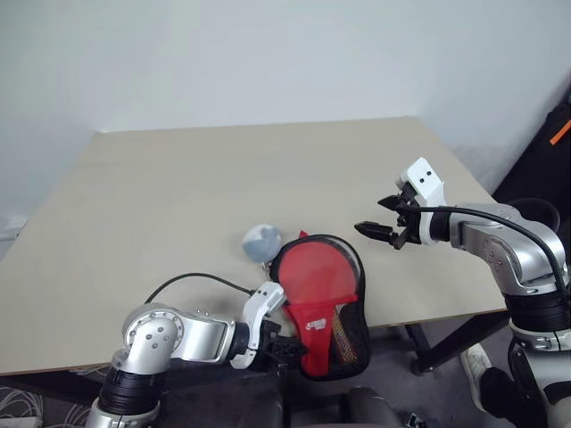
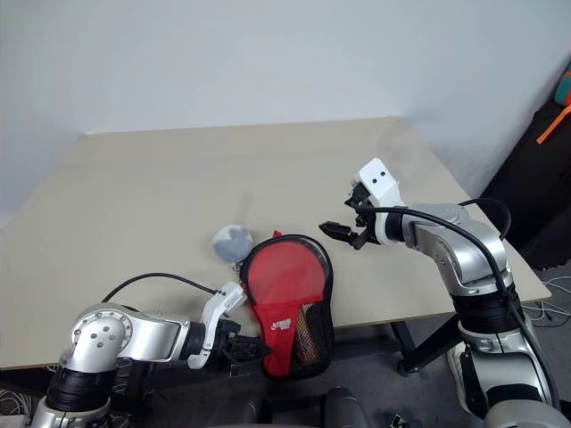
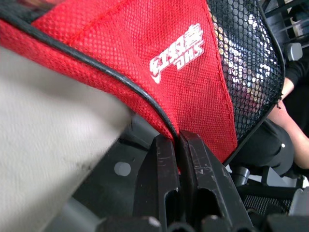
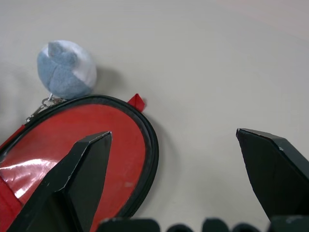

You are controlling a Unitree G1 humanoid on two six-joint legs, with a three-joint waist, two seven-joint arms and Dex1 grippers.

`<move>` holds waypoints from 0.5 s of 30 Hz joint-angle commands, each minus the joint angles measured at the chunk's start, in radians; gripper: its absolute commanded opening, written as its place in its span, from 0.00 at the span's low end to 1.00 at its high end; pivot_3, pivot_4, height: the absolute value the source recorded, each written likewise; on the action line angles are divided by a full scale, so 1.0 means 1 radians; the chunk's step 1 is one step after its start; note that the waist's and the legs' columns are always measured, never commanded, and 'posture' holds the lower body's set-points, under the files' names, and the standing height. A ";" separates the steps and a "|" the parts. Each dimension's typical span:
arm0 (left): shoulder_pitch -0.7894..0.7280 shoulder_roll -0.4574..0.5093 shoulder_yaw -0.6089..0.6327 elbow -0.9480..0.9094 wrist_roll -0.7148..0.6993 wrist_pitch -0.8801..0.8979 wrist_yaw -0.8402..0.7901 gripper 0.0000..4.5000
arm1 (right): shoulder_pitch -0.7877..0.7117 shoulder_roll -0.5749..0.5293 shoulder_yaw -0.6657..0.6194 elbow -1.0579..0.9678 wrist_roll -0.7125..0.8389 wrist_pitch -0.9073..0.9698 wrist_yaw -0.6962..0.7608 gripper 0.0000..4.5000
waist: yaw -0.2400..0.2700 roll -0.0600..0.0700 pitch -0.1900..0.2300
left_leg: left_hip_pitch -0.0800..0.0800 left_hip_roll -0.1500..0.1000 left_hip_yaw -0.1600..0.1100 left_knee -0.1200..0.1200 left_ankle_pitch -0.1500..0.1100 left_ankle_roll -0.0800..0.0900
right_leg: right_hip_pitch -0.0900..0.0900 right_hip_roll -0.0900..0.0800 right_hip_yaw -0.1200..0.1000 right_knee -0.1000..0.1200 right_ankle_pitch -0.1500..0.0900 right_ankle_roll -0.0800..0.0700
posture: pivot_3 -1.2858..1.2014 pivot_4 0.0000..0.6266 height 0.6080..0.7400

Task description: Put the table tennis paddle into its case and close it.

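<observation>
A: Two claws on record. Left claw (image 1: 287, 349): fingers pressed together, pinching the case (image 1: 326, 308) at the seam of its narrow end, below the near edge of the tabletop (image 1: 178, 205). Right claw (image 1: 384, 230): spread wide, empty, hovering over bare tabletop just right of the case.

B: Location of the task items?

A: Case half on, half off: round end resting on the tabletop's near edge, narrow end hanging past it. Table tennis paddle (image 4: 82, 140) apparently inside already, red face showing through the clear side. Zipper state along the rim: cannot tell.

B: Risks, listed?

A: First, slippage. Thin pinch on a fabric seam, much of the load overhanging; any tug likely to drag the whole case off the edge. Second, paddle sliding out at the narrow end if still unzipped. Third, zipper snagging on slack fabric without a second hold from the right claw.

B: Materials and shapes?

A: Case: paddle-shaped, black piped rim, glossy clear window, coarse red woven panel with white logo (image 3: 177, 52), black hexagonal mesh (image 3: 246, 63). Small red tab at the round end. Attached by a little metal clasp: soft round plush charm (image 4: 66, 68), grey-blue and white. Tabletop: pale, matte, smooth.
</observation>
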 commanded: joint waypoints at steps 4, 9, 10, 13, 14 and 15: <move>0.003 0.017 -0.002 -0.035 -0.108 0.012 0.057 0.00 | -0.023 0.007 -0.011 -0.026 0.002 -0.010 -0.005 1.00 | 0.000 0.000 0.000 | 0.000 0.000 0.000 0.000 0.000 0.000 | 0.000 0.000 0.000 0.000 0.000 0.000 | 0.52 0.00 1.00; -0.008 0.036 -0.010 -0.026 -0.143 0.002 0.077 0.00 | -0.025 0.010 -0.010 -0.023 0.001 -0.009 -0.008 1.00 | 0.000 0.000 0.000 | 0.000 0.000 0.000 0.000 0.000 0.000 | 0.000 0.000 0.000 0.000 0.000 0.000 | 0.52 0.00 1.00; -0.011 0.040 -0.013 -0.025 -0.147 -0.002 0.078 0.00 | -0.025 0.010 -0.010 -0.024 0.001 -0.008 -0.009 1.00 | 0.000 0.000 0.000 | 0.000 0.000 0.000 0.000 0.000 0.000 | 0.000 0.000 0.000 0.000 0.000 0.000 | 0.52 0.00 1.00; -0.019 0.052 -0.020 -0.032 -0.154 -0.021 0.078 0.13 | -0.024 0.012 -0.011 -0.026 0.002 -0.006 -0.011 1.00 | 0.000 0.000 0.000 | 0.000 0.000 0.000 0.000 0.000 0.000 | 0.000 0.000 0.000 0.000 0.000 -0.001 | 0.52 0.00 1.00; -0.020 0.058 -0.021 -0.039 -0.154 -0.025 0.073 0.20 | -0.025 0.012 -0.011 -0.026 0.002 -0.005 -0.012 1.00 | 0.000 0.000 0.000 | 0.000 0.000 0.000 0.000 0.000 0.000 | 0.000 0.000 0.000 0.000 0.000 -0.001 | 0.52 0.00 1.00; -0.020 0.064 -0.020 -0.041 -0.159 -0.030 0.072 0.26 | -0.026 0.013 -0.011 -0.025 0.002 -0.005 -0.013 1.00 | 0.000 0.000 0.000 | 0.000 0.000 0.000 0.000 0.000 0.000 | 0.000 0.000 0.000 0.000 0.000 -0.001 | 0.52 0.00 1.00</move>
